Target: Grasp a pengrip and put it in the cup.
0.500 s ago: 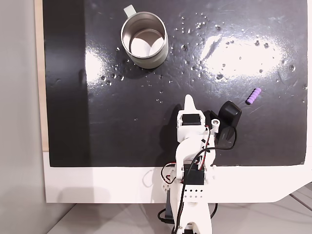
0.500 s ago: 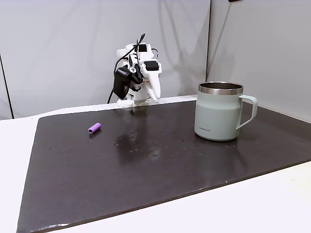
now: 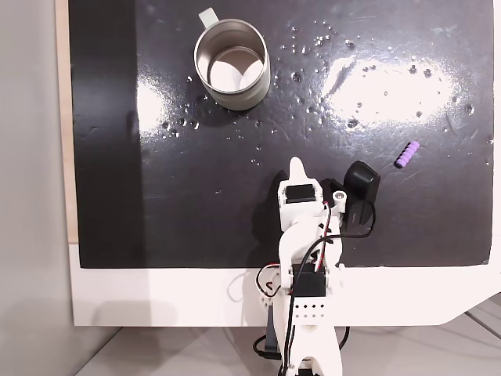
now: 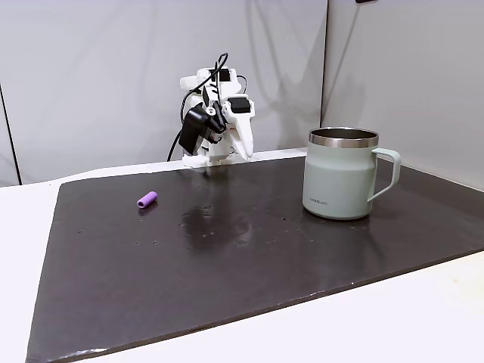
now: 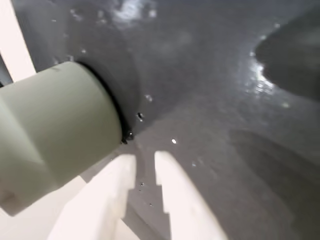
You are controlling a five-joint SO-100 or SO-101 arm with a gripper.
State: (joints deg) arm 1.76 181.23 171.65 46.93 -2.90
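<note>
Dark mat [image 4: 249,257], cup [image 4: 340,178], small unreadable logo

Pengrip [image 3: 407,154]: small light-purple ribbed cylinder, lying on its side on the black mat, well apart from the cup. Cup [image 3: 232,65]: steel-rimmed pale green mug, upright, empty, its handle [image 4: 389,172] at right in a fixed view.

White arm [image 4: 215,113] folded at the far edge of the dark mat [image 4: 249,265]; jaws pointing down above the surface, nothing between them; pengrip [image 4: 147,200] lying on the mat's left side; cup [image 4: 340,174] upright at right, handle facing right, well apart from pengrip.
</note>
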